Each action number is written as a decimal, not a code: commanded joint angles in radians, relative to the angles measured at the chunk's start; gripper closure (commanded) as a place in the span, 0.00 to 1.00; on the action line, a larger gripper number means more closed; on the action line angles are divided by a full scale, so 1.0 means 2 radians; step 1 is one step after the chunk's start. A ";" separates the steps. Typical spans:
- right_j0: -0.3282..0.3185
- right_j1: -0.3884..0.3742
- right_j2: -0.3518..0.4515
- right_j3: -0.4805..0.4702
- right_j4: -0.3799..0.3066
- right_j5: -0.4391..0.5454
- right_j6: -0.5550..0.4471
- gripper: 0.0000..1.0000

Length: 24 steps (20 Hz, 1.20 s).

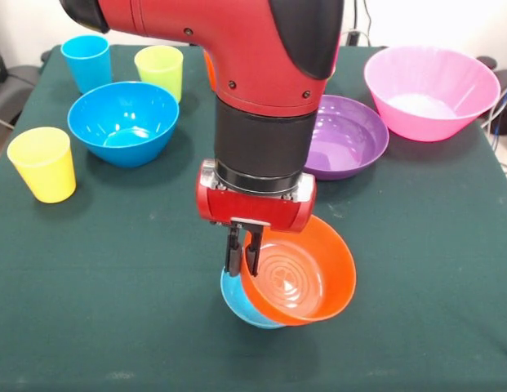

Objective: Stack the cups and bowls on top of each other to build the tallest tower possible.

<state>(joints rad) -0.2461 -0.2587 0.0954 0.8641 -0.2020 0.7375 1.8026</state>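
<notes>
The tower (251, 306), near the front of the table (114, 327), is only a light-blue bowl (237, 304) so far, and the orange bowl (298, 279), pinched at its rim by the closed gripper (243, 260), is being tipped into it and needs levelling before letting go, while other bowls and cups are waiting farther back.

Arm (237, 49): glossy red shell with a black panel on the right side of the upper housing and a black cap at far left. Small dark screws dot the red casing. Below, a matte black cylindrical wrist, a thin silver ring, then a red block. Tool (243, 263): two short black fingers.
</notes>
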 commanded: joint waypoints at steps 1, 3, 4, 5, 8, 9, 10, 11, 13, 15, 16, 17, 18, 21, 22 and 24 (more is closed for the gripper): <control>-0.018 0.002 0.056 0.037 -0.033 0.006 -0.126 1.00; -0.021 -0.002 0.057 0.043 -0.033 0.007 -0.128 1.00; -0.023 -0.004 0.058 0.046 -0.033 0.007 -0.129 1.00; -0.024 -0.004 0.059 0.047 -0.034 0.008 -0.130 1.00; -0.030 -0.003 0.063 0.047 -0.038 0.006 -0.136 1.00; -0.031 -0.002 0.064 0.047 -0.039 0.006 -0.138 1.00; -0.033 -0.002 0.066 0.046 -0.040 0.006 -0.140 1.00; -0.036 -0.002 0.068 0.047 -0.042 0.007 -0.142 1.00; -0.040 -0.006 0.070 0.052 -0.045 0.006 -0.146 1.00; -0.044 -0.006 0.072 0.053 -0.046 0.007 -0.149 1.00; -0.045 -0.006 0.073 0.054 -0.047 0.009 -0.150 1.00; -0.046 -0.006 0.073 0.055 -0.049 0.008 -0.150 1.00; -0.046 -0.007 0.073 0.057 -0.050 0.006 -0.148 1.00; -0.046 -0.010 0.073 0.066 -0.052 0.001 -0.141 1.00; -0.046 -0.012 0.073 0.069 -0.054 -0.001 -0.137 1.00; -0.045 -0.015 0.073 0.077 -0.056 -0.005 -0.131 1.00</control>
<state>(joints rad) -0.3356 -0.2630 0.1461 0.8919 -0.2387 0.7375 1.8026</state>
